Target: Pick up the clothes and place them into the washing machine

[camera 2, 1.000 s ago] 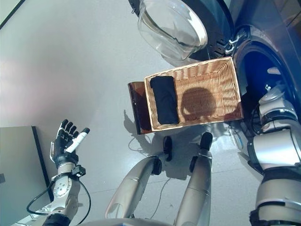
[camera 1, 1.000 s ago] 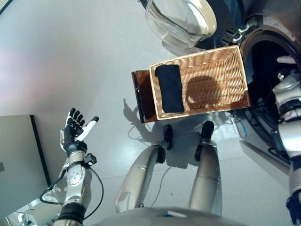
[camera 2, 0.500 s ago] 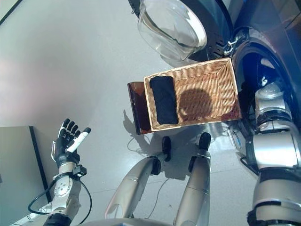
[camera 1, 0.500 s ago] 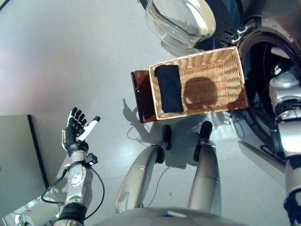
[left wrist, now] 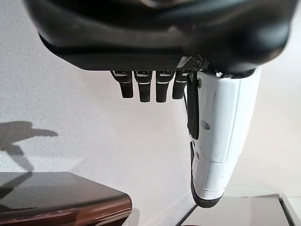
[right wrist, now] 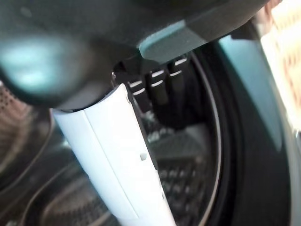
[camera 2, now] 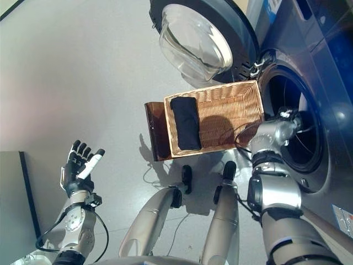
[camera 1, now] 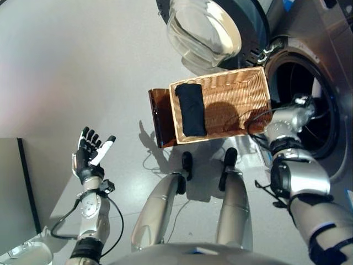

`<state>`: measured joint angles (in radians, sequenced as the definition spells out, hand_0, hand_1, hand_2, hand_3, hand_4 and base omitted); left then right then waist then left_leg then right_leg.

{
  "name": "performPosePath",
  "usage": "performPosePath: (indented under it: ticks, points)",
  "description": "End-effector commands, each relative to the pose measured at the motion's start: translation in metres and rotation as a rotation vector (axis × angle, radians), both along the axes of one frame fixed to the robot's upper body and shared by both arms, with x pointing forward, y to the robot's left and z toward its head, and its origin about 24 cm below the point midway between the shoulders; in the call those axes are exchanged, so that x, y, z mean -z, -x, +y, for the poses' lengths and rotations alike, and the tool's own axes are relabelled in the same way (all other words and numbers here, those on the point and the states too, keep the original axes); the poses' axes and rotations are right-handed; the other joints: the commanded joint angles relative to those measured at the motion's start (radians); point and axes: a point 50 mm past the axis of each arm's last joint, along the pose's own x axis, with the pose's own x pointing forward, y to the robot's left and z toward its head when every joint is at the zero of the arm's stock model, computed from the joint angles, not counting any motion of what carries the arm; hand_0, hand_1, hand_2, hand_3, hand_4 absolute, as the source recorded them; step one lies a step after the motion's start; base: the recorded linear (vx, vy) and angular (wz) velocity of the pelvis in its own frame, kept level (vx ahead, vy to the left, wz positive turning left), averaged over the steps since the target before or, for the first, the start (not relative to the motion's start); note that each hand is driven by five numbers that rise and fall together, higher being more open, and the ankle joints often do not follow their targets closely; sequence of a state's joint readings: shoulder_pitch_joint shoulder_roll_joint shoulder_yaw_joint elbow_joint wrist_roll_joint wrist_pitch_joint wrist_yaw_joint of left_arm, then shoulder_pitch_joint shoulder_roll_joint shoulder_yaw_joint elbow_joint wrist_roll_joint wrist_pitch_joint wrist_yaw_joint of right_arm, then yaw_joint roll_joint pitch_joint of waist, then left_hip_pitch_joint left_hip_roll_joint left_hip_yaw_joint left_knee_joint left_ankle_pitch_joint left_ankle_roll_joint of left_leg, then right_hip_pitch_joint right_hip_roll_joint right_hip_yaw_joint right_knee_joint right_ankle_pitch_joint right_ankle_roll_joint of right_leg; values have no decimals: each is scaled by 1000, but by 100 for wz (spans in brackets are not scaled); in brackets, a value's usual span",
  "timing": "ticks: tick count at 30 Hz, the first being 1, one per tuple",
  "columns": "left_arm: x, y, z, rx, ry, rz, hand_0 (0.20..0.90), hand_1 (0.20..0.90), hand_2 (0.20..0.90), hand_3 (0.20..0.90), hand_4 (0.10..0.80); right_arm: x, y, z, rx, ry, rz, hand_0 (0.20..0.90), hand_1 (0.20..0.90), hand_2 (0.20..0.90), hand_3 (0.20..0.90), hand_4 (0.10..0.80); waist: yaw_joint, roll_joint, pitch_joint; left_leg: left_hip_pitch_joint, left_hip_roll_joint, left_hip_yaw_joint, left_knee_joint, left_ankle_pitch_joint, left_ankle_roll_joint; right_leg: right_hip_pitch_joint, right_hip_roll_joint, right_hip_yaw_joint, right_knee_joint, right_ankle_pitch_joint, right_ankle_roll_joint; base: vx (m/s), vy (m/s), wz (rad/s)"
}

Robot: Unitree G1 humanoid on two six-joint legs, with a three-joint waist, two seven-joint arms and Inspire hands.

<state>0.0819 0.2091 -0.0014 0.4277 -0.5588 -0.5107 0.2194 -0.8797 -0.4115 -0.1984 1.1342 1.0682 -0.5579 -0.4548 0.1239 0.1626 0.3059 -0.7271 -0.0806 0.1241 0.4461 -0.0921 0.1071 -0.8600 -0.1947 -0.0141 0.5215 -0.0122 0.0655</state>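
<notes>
A folded black garment [camera 1: 191, 109] lies at the left end of the wicker basket [camera 1: 242, 94], which rests on the dark brown box [camera 1: 156, 117] beside the washing machine [camera 1: 322, 52]. The machine's round door [camera 1: 207, 27] stands open above the basket. My right hand [camera 1: 300, 104] is at the mouth of the drum [camera 1: 309, 138], just right of the basket. In the right wrist view its fingers [right wrist: 160, 87] and white thumb [right wrist: 117, 155] are straight and hold nothing, with the drum's wall [right wrist: 188, 188] past them. My left hand [camera 1: 89, 154] is open and empty over the floor at the far left.
A grey floor [camera 1: 83, 66] lies around the basket. A dark panel [camera 1: 11, 187] lies at the lower left, near my left hand. In the left wrist view a brown surface [left wrist: 61, 197] shows below the left hand's fingers [left wrist: 141, 87].
The camera has shifted, so the basket and machine sit further left. My right arm has drawn back, and its hand now shows at the drum's mouth. The left hand has not moved.
</notes>
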Motion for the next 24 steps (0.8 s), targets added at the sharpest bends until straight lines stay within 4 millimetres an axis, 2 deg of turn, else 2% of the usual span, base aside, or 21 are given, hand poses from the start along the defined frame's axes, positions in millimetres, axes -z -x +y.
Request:
performPosePath:
  ticks: [1, 4, 5, 6, 8, 9, 10, 11, 12, 14, 15, 16, 18, 20, 21, 24]
  points:
    - [-27, 4, 28, -132, -62, -156, 900, 900, 900, 900, 800, -15, 8, -8, 7, 201, -56, 900, 900, 900, 900, 800, 34, 30, -87, -68, 68, -60, -26, 13, -106, 36, 44, -53, 38, -134, -53, 0, 0, 0]
    - [-26, 4, 27, -132, -59, -157, 900, 900, 900, 900, 800, -3, 7, 4, -33, 184, -40, 900, 900, 900, 900, 800, 32, 21, -84, -59, 70, -60, -35, 15, -105, 49, 46, -58, 21, -126, -52, 0, 0, 0]
    - [-26, 2, 25, -128, -51, -162, 900, 900, 900, 900, 800, 8, 5, 16, -87, 199, -1, 900, 900, 900, 900, 800, 34, 9, -81, -51, 72, -61, -46, 19, -105, 60, 46, -65, 3, -117, -50, 0, 0, 0]
    - [-26, 2, 25, -129, -52, -161, 900, 900, 900, 900, 800, 8, 5, 17, -88, 198, -1, 900, 900, 900, 900, 800, 32, 9, -81, -48, 72, -61, -48, 20, -106, 62, 46, -66, 0, -116, -50, -6, -12, 9]
    - [-25, 1, 23, -117, -48, -154, 900, 900, 900, 900, 800, 23, 7, 24, -124, 207, 62, 900, 900, 900, 900, 800, 35, -5, -78, -35, 72, -66, -62, 26, -107, 81, 44, -75, -21, -107, -46, 3, -24, 13]
    - [-24, 1, 20, -109, -41, -157, 900, 900, 900, 900, 800, 33, 6, 37, -179, 205, 75, 900, 900, 900, 900, 800, 35, -17, -74, -22, 71, -66, -76, 31, -108, 94, 44, -83, -39, -99, -45, 16, -28, 9]
    - [-24, 1, 19, -104, -41, -156, 900, 900, 900, 900, 800, 39, 7, 40, -202, 221, 107, 900, 900, 900, 900, 800, 37, -26, -75, -12, 70, -68, -87, 36, -109, 109, 42, -89, -54, -95, -44, 15, -12, 7]
    - [-24, 1, 20, -105, -40, -156, 900, 900, 900, 900, 800, 40, 7, 40, -203, 221, 108, 900, 900, 900, 900, 800, 36, -25, -74, -10, 70, -68, -90, 37, -109, 113, 43, -90, -57, -93, -44, 15, -8, 9]
    - [-24, 2, 19, -105, -34, -159, 900, 900, 900, 900, 800, 49, 9, 48, -248, 243, 148, 900, 900, 900, 900, 800, 40, -40, -75, 6, 70, -71, -111, 46, -113, 132, 40, -102, -83, -85, -41, 17, -15, 11]
    - [-24, 2, 20, -106, -35, -161, 900, 900, 900, 900, 800, 50, 8, 53, -272, 253, 156, 900, 900, 900, 900, 800, 41, -47, -74, 18, 68, -75, -127, 53, -114, 146, 41, -107, -103, -78, -40, 21, -15, 13]
    - [-24, 3, 19, -95, -43, -153, 900, 900, 900, 900, 800, 63, 10, 61, -329, 297, 233, 900, 900, 900, 900, 800, 45, -60, -73, 38, 68, -79, -153, 66, -118, 171, 39, -122, -129, -69, -37, 19, -5, 15]
    - [-24, 3, 19, -96, -43, -153, 900, 900, 900, 900, 800, 63, 10, 61, -329, 297, 234, 900, 900, 900, 900, 800, 44, -60, -72, 39, 68, -80, -154, 66, -118, 173, 39, -123, -130, -69, -37, 29, -20, 20]
    - [-23, 4, 20, -81, -65, -137, 900, 900, 900, 900, 800, 78, 12, 69, -412, 392, 372, 900, 900, 900, 900, 800, 55, -79, -69, 68, 65, -93, -194, 87, -123, 208, 32, -147, -167, -57, -34, 27, -30, 17]
    - [-23, 4, 21, -76, -72, -136, 900, 900, 900, 900, 800, 82, 12, 71, -433, 420, 421, 900, 900, 900, 900, 800, 61, -85, -67, 77, 63, -99, -210, 96, -125, 223, 29, -158, -183, -53, -32, 28, -18, 20]
    - [-25, 3, 22, -68, -83, -138, 900, 900, 900, 900, 800, 90, 12, 74, -480, 492, 518, 900, 900, 900, 900, 800, 72, -94, -64, 85, 60, -108, -224, 105, -125, 234, 25, -171, -192, -48, -32, 26, -12, 18]
    - [-29, 1, 23, -67, -94, -149, 900, 900, 900, 900, 800, 94, 11, 81, -522, 529, 564, 900, 900, 900, 900, 800, 80, -106, -55, 80, 54, -121, -227, 113, -124, 236, 15, -189, -191, -47, -30, 15, 2, 23]
